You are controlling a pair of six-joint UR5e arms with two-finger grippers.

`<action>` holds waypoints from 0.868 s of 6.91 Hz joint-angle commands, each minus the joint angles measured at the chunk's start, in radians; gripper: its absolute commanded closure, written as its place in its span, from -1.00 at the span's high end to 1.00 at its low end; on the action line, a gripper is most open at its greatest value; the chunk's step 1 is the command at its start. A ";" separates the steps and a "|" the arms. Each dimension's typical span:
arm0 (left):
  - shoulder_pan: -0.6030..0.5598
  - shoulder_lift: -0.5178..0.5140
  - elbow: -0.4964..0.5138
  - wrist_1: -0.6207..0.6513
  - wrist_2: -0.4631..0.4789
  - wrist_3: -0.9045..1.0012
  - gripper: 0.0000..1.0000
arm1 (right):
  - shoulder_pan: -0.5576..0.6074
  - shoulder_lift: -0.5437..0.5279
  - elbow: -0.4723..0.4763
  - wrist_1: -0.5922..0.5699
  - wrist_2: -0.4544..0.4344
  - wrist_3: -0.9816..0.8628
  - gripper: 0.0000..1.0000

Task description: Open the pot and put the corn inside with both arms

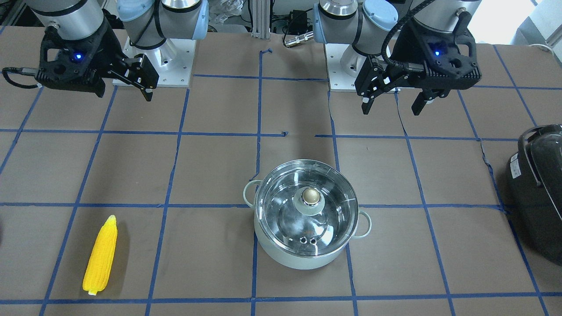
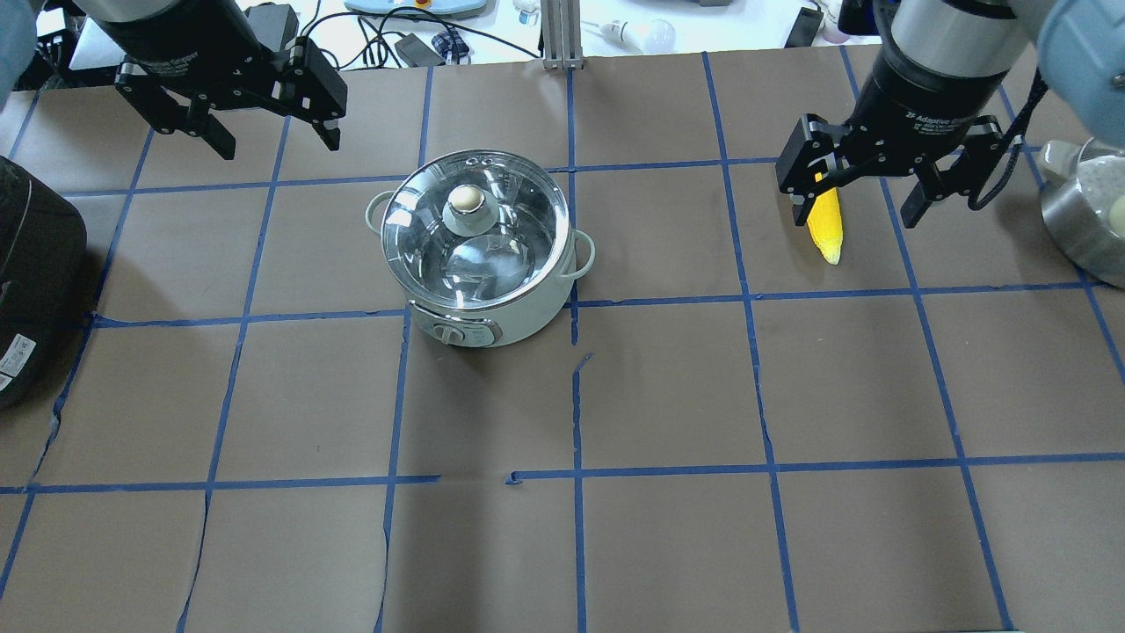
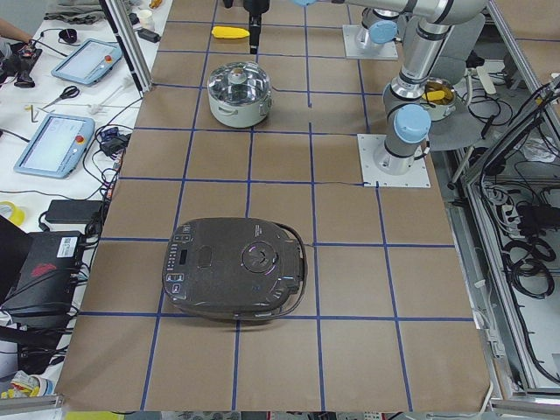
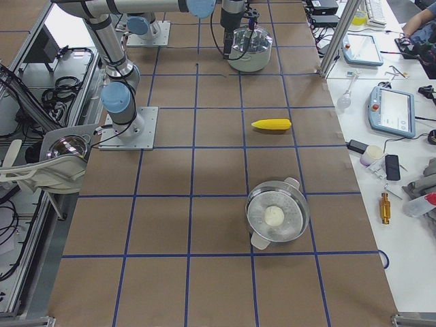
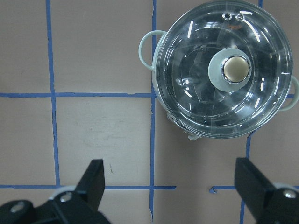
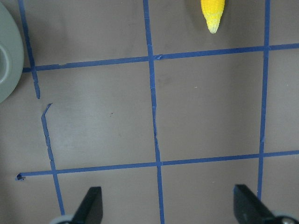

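Nearest in the front view lies the corn [image 1: 100, 256], flat on the brown table [image 1: 210, 166], pale tip toward the robot. It is well out beyond the right gripper [image 1: 124, 92], whose fingers hang spread and empty. The pot [image 1: 290, 259] stands upright near mid-table, forward of the left gripper [image 1: 390, 107] and toward its inner side. That gripper is spread too, holding nothing. The glass lid [image 1: 281, 206] sits on the pot, its brass knob [image 1: 310, 196] at the centre, with a loop handle on each side of the mint wall. A black appliance [image 1: 540, 193] sits on the table, out past the left gripper's outer side.

Overhead, one finger of the right gripper hides part of the corn. A steel bowl [image 2: 1081, 229] shows at that gripper's outer side, and a dial [image 2: 448, 332] marks the pot wall facing the robot.

From the left end the appliance fills the foreground, with the pot beyond it and the corn farther on.

From the right end a two-handled steel pan [image 4: 277, 214] holding a pale round lump comes first. Then comes the corn, and last the pot.

The left wrist view has the pot ahead of the fingers [image 5: 96, 179] and off to one side — lid shut.

The right wrist view catches only the corn's tip, far ahead of the parted fingers.
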 commanded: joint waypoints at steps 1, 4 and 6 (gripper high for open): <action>0.002 -0.012 -0.016 0.015 -0.022 -0.012 1.00 | 0.000 0.002 0.000 -0.002 0.001 0.000 1.00; -0.111 -0.179 -0.015 0.237 -0.018 -0.187 1.00 | -0.002 0.005 0.005 -0.005 0.001 0.000 1.00; -0.168 -0.280 -0.024 0.303 0.051 -0.290 1.00 | -0.006 0.011 0.006 -0.029 -0.008 0.003 1.00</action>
